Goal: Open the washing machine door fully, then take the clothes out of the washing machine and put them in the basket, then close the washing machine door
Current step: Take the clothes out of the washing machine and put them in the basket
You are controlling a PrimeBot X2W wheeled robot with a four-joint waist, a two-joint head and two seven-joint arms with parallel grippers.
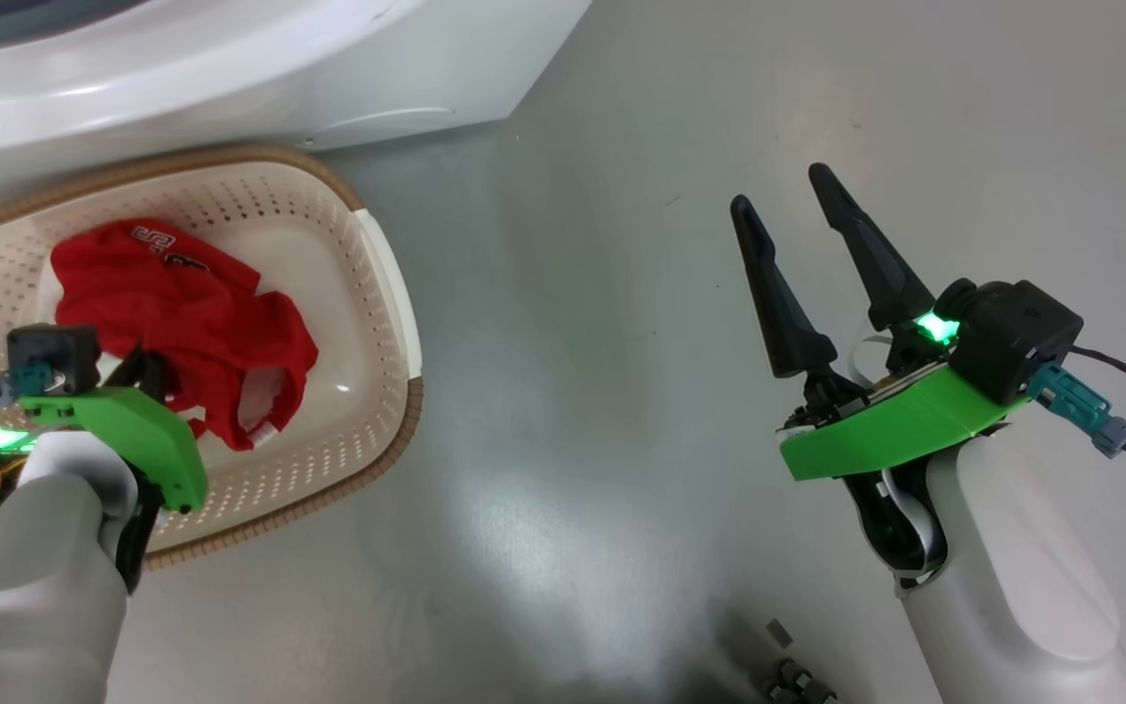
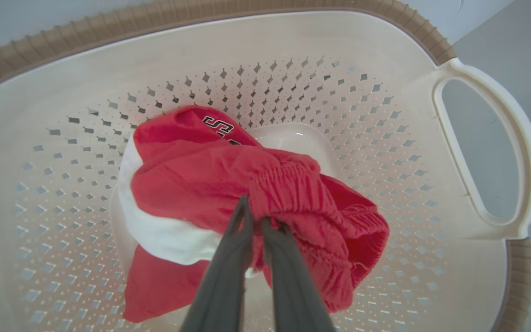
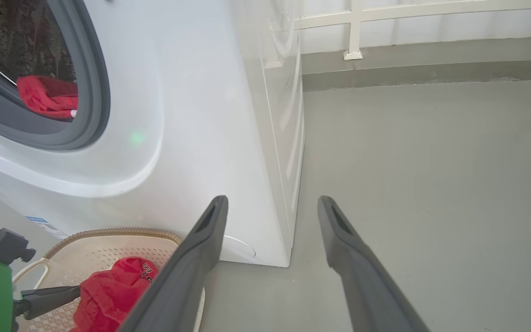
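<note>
Down on the floor [image 1: 622,391], the basket [image 2: 293,50] sits on the left, tight against the foot of the washing machine [image 3: 191,115]. The left fingers [image 2: 246,216] reach down into it from the near side. They stand narrow, almost together, and a gathered fold of the clothes [image 2: 210,180] is pinched between their tips. The rest of that red bundle (white band on one side, a bit of lettering on the far end) spreads around and beyond the tips and rests on the basket's bottom. Off to the right, the right fingers [image 1: 749,230] hang over bare floor. They are spread wide with nothing between them, well apart from the basket. Another red piece [image 3: 46,94] lies inside the machine's drum, behind the grey ring.
</note>
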